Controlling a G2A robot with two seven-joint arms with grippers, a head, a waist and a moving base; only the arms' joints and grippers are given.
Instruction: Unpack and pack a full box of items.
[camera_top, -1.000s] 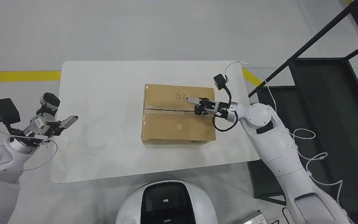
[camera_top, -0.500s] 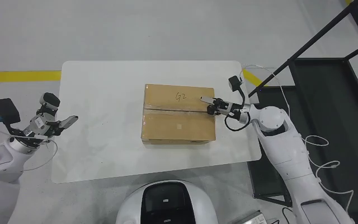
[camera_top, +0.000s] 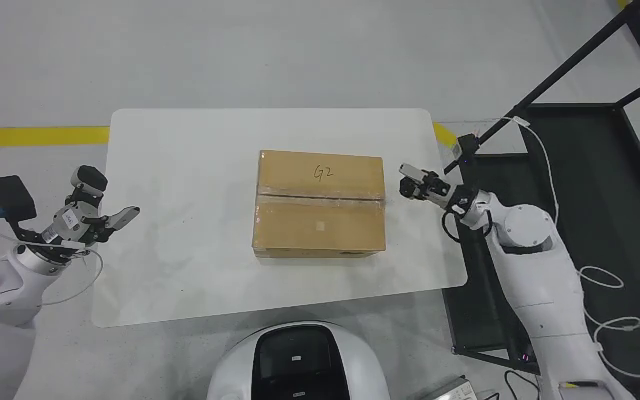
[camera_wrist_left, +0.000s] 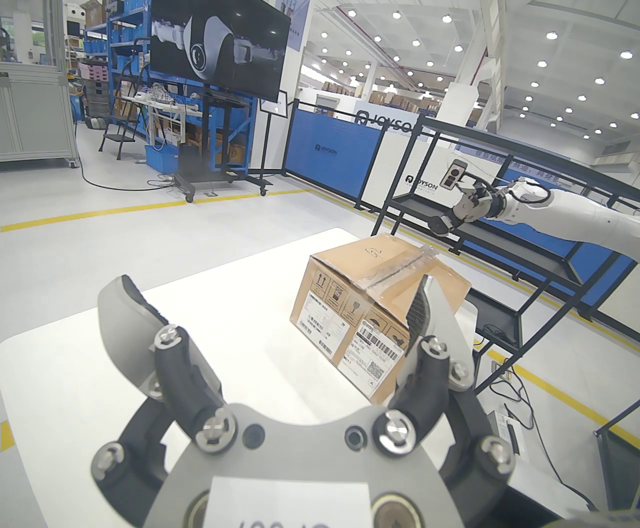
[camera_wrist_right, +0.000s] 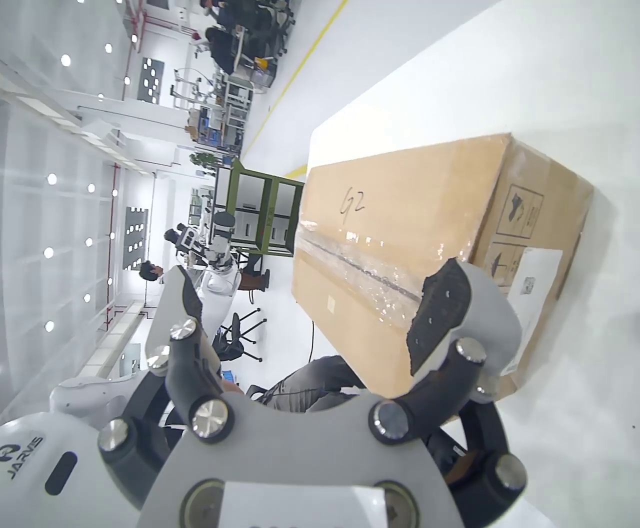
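Cardboard box (camera_top: 320, 203), tape-sealed, at centre of white table (camera_top: 180, 160); right gripper (camera_top: 408, 181) near its end, jaws spread, empty; left gripper (camera_top: 122, 219) likewise spread at table's edge.

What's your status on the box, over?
Left gripper open, left of table. Right gripper open, right of box, not touching. Box shut, seam taped. Black rack beside right arm.

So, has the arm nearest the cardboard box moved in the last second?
Yes. The right gripper has drawn back off the brown cardboard box, from above its taped seam to just past the box's side, over the white table.
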